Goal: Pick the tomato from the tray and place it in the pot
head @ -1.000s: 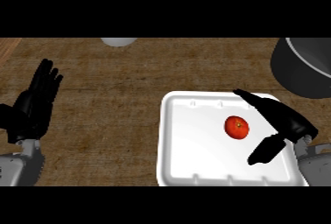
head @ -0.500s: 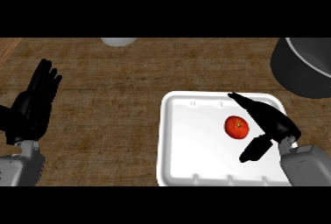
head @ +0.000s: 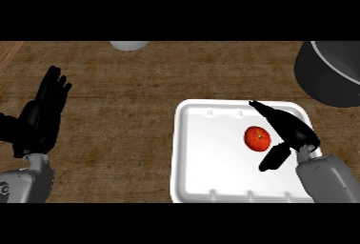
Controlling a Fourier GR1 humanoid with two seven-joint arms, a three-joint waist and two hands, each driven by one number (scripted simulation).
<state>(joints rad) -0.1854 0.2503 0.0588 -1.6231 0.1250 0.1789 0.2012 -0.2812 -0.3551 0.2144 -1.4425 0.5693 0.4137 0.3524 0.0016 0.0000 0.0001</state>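
A red tomato lies on the white tray, right of the tray's middle. My right hand hovers over the tray just right of the tomato, open, its fingers stretched above the fruit and its thumb below it, not closed round it. The dark grey pot stands at the upper right, partly cut off by the view's edge. My left hand rests open at the left, fingers up, far from the tray.
A small white round object sits at the counter's far edge, top centre. The brown wooden counter lies bare between my left hand and the tray.
My right hand has drawn in toward the tomato, its fingers and thumb now flanking the fruit more closely. The tomato, tray and left hand have stayed put.
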